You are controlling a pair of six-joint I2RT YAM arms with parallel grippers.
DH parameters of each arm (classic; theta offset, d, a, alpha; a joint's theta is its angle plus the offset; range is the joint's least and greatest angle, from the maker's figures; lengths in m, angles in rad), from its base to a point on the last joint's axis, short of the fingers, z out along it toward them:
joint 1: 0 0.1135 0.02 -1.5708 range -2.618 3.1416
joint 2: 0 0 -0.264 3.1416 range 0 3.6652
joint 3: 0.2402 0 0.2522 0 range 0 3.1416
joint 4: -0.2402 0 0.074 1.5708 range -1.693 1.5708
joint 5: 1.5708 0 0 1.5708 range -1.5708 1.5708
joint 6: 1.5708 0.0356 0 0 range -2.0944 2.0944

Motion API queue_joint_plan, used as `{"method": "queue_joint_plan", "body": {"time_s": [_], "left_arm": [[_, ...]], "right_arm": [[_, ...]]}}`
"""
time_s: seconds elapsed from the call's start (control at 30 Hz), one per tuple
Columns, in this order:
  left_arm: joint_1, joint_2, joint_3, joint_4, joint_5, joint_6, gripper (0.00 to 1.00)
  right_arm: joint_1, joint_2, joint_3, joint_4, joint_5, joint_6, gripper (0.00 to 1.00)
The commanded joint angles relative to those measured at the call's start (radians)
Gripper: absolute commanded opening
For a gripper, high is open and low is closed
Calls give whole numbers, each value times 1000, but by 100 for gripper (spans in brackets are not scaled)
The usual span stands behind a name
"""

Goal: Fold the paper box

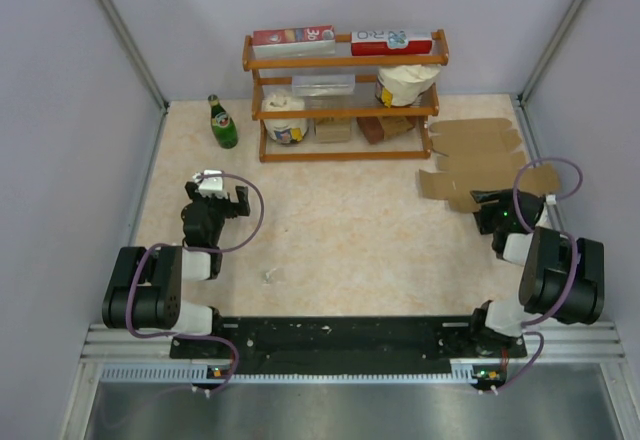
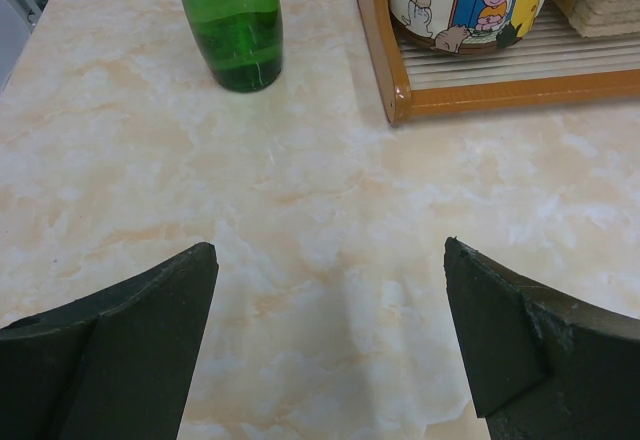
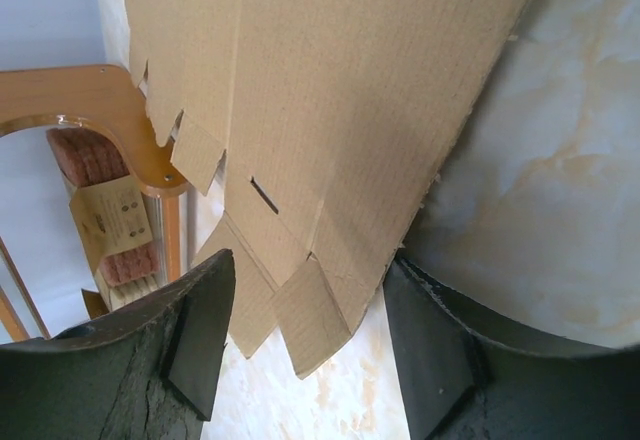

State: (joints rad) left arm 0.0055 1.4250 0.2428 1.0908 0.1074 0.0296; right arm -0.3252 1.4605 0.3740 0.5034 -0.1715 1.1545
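Right side of the table: my right pincer (image 3: pixel 310 265), jaws parted, straddles an edge of the flat kraft-brown cardboard sheet (image 3: pixel 330 80). My left pincer (image 2: pixel 328 248) gapes wide.

The left arm (image 1: pixel 158 282) sat folded close to its base, and the left gripper (image 2: pixel 328 252) pointed forward and down with its jaws spread wide. The right arm (image 1: pixel 556 272) reached ahead, and the right gripper (image 3: pixel 310 260) tilted downward with its jaws somewhat narrower but apart.

Matt corrugated paper box (image 3: pixel 330 90), glossy green glass bottle (image 2: pixel 235 30), varnished wooden rack (image 2: pixel 385 50), marbled, perhaps laminate, table (image 2: pixel 300 210)
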Motion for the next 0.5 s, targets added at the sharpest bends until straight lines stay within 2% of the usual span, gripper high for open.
{"method": "queue_joint_plan", "body": {"time_s": [0.0,0.23,0.3,0.47], "left_arm": [[-1,2,24,35,-8,12,99],[-1,2,24,34,-9,12,99],[-2,3,24,35,-6,10,99],[-1,3,24,35,-8,10,99]], "right_arm": [[-15,52,-43,16,0,-10,59],[-15,109,-24,84,-43,-4,40],[-17,126,-15,89,-59,-3,29],[-23,121,-23,132,-66,4,12]]}}
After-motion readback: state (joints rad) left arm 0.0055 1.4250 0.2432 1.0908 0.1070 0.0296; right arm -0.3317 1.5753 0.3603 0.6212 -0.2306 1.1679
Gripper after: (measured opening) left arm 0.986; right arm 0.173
